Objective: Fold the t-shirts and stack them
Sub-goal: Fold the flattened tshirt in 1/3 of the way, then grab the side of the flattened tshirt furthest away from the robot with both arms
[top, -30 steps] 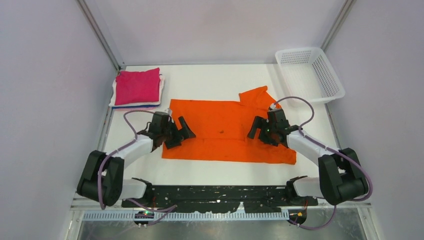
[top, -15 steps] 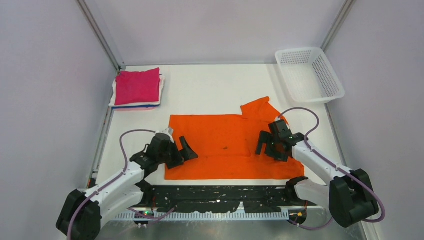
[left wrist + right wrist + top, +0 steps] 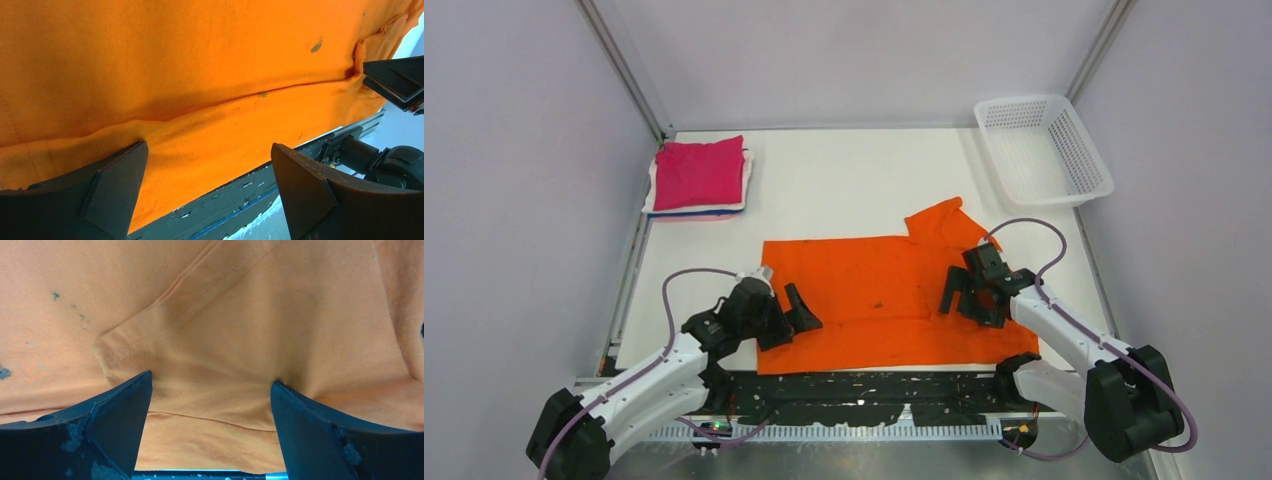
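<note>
- Done: magenta-pink t-shirt (image 3: pixel 699 172) folded atop the stack (image 3: pixel 652 200), far left.
- Left to do: orange t-shirt (image 3: pixel 874 290), near centre, looks partly folded and unstacked.
- Left gripper (image 3: pixel 787 322) and right gripper (image 3: pixel 969 300): fingers wide on orange cloth, holding nothing.

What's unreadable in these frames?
- Top view: shirts under the magenta shirt; only thin edges show, count unclear.
- Top view: the orange shirt shows one sleeve; the other is out of sight, perhaps folded under.
- Wrist views: whether the left gripper and right gripper touch cloth; the fingertips mask contact.
</note>
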{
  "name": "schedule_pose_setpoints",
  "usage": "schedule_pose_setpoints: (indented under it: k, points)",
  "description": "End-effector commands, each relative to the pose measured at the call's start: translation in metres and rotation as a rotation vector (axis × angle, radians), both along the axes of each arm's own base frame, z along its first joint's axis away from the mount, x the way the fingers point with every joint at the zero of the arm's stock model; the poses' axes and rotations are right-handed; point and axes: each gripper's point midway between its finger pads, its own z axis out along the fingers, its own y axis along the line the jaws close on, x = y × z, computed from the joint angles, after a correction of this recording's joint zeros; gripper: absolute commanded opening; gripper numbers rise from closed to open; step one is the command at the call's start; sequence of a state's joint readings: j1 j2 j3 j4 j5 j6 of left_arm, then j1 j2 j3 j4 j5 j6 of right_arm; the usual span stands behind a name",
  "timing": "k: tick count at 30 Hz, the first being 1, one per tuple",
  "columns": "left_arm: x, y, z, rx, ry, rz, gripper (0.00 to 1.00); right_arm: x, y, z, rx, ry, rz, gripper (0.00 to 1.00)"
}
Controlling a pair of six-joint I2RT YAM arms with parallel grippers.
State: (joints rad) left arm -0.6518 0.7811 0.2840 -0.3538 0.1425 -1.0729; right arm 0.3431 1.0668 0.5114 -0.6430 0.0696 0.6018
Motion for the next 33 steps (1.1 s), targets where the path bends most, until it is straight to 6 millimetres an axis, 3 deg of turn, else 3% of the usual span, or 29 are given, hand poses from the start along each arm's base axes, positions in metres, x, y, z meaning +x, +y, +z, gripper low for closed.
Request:
schedule_pose_setpoints:
  k: [1,4,9,13,15,18,24,33]
  points:
    - [-0.018,0.036,-0.030,0.203,0.083,0.021,1.00,-0.004,-0.005,0.000,-0.015,-0.008,-0.003,0.95]
    - [0.006,0.029,-0.007,0.210,-0.004,0.022,1.00,0.021,0.010,0.022,0.056,-0.135,0.019,0.95]
    - [0.037,0.027,0.035,0.283,-0.101,0.009,1.00,0.066,0.029,0.091,0.144,-0.383,0.063,0.95]
    - [0.066,0.039,0.061,0.347,-0.162,0.063,1.00,0.080,0.050,0.135,0.241,-0.533,0.157,0.95]
    - [0.086,0.055,0.066,0.385,-0.175,0.127,1.00,0.086,0.058,0.146,0.276,-0.588,0.190,0.95]
    - [0.126,0.078,0.071,0.385,-0.207,0.225,1.00,0.091,0.065,0.150,0.307,-0.632,0.221,0.96]
    - [0.205,0.101,0.065,0.320,-0.247,0.261,1.00,0.097,0.084,0.150,0.373,-0.649,0.301,0.95]
    - [0.255,0.097,0.023,0.299,-0.122,0.208,1.00,0.102,0.078,0.138,0.318,-0.628,0.296,0.95]
